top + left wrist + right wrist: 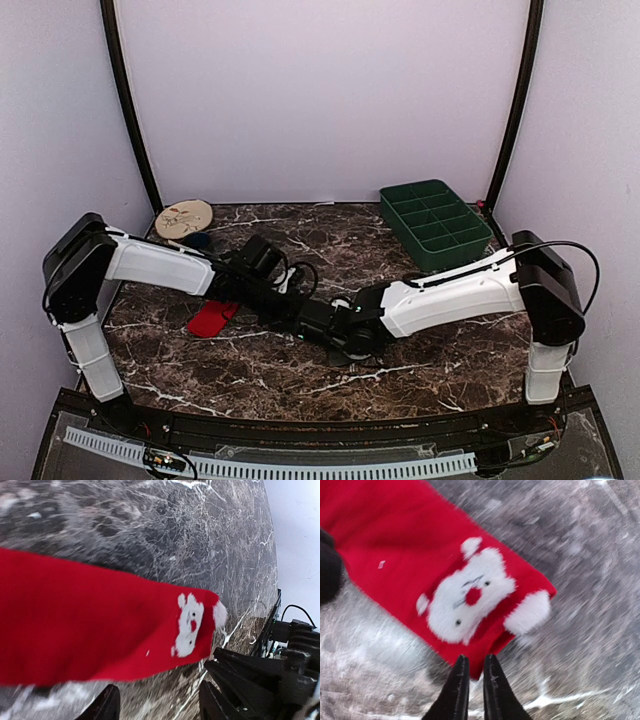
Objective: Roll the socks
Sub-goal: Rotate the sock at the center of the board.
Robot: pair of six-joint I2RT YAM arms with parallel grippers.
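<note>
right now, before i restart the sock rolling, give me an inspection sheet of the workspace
surface: dark marble table, nothing spilled seen
job's things: one red sock lying flat, unrolled, white face patch; second sock not seen
clutter: green divided tray, round tan disc, both at far edge
grippers: left tool open by the sock; right tool nearly shut at its edge
cables: black cable looping off right arm
surroundings: plain pale walls

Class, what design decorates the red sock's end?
The sock shows a fluffy white face with a red nose; clearest in the right wrist view.
</note>
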